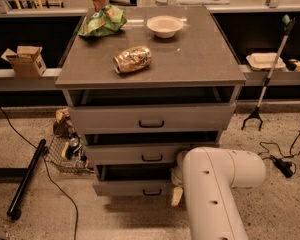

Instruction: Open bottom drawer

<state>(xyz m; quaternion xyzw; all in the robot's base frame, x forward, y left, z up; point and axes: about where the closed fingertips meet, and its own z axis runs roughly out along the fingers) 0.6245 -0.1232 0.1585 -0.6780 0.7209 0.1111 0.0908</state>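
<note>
The grey cabinet (150, 64) has three drawers. The bottom drawer (125, 187) is the lowest and narrowest front, with a small dark bar handle (152, 192) at its centre and a dark gap above it. My gripper (176, 195) hangs at the drawer's right end, just right of the handle, at the tip of my white arm (215, 184). The arm covers the drawer's right end. Whether the gripper touches the drawer front does not show.
The middle drawer (140, 154) and the top drawer (150, 118) sit above. A wire basket (65, 151) with clutter, a black pole (26, 179) and cables lie on the floor to the left. A grabber tool (267, 79) leans at the right. A can, a green bag and a bowl sit on the cabinet.
</note>
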